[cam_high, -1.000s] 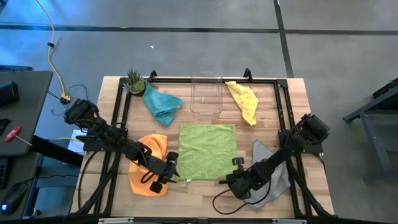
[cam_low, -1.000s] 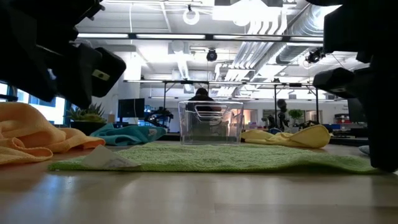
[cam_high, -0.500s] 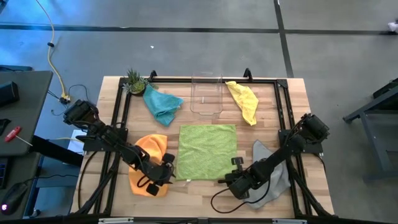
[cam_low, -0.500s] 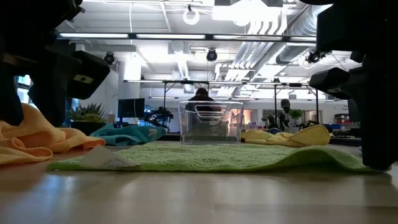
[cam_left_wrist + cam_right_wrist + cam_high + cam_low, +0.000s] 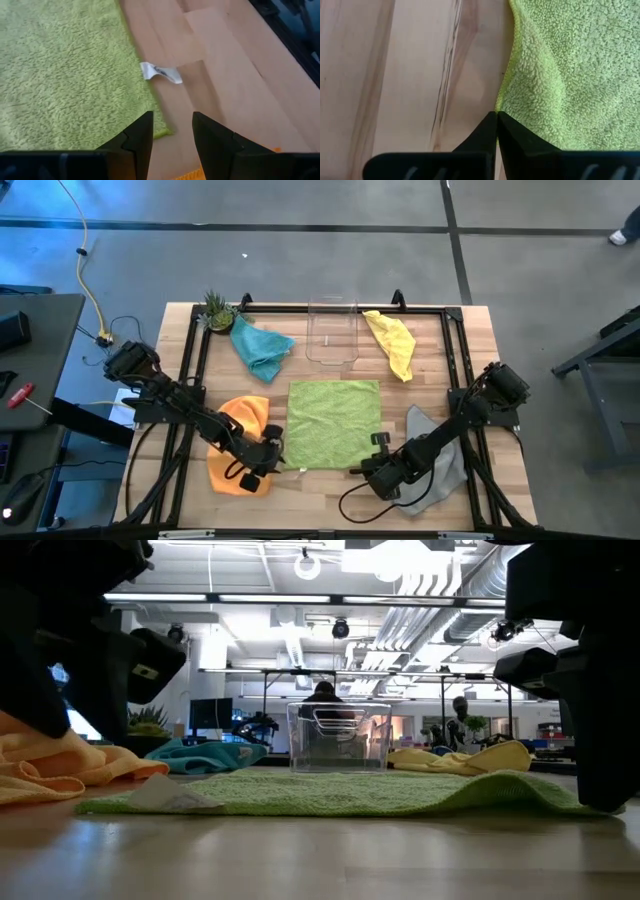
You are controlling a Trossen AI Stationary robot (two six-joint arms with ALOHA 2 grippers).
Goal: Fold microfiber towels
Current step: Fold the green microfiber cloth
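A light wooden table [image 5: 330,485] with a black frame along its edges is seen from above. Five towels are laid directly on it: the lime green towel [image 5: 334,423] is spread flat at the middle, the orange towel [image 5: 238,442] is crumpled beside it, the grey towel [image 5: 440,465] is bunched at the opposite side, and the teal towel [image 5: 259,347] and yellow towel [image 5: 391,341] are heaped either side of a clear plastic bin [image 5: 331,332]. A small potted plant [image 5: 217,310] is set at a far corner.

Lime green towel [image 5: 334,423], orange towel [image 5: 240,442], teal towel [image 5: 260,347], yellow towel [image 5: 391,341], grey towel [image 5: 440,465], pale wooden table [image 5: 330,502].
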